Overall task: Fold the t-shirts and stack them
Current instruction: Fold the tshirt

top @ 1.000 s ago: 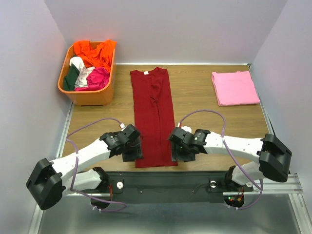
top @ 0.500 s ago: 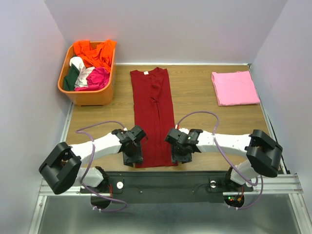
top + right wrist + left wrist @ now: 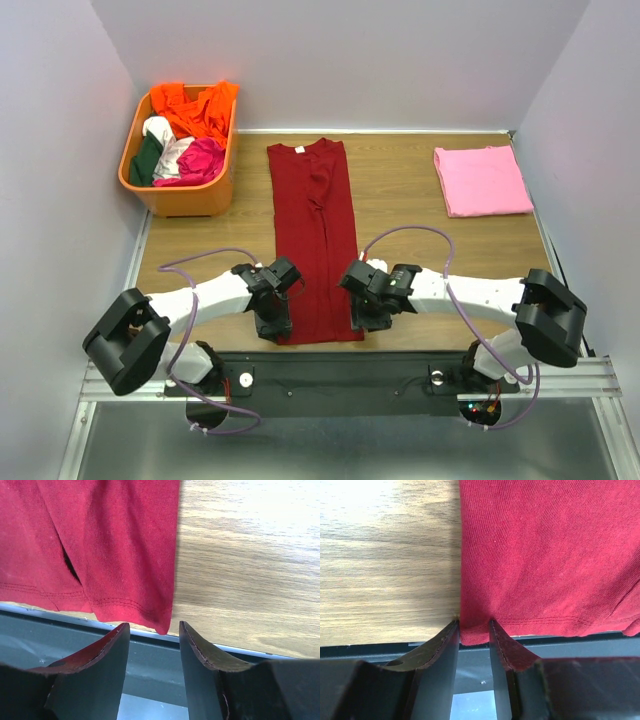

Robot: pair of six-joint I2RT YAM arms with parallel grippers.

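Two hem corners of the maroon t-shirt point(image 3: 315, 230) sat between your tools: left tool point(image 3: 472, 625) grip unclear, right tool point(image 3: 154, 626) open; firm pinching was due next.

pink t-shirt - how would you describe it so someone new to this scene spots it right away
On the wooden table, look to the far right corner. The pink t-shirt lies there, folded flat. It is light pink and squarish, unlike the long maroon t-shirt at the centre.
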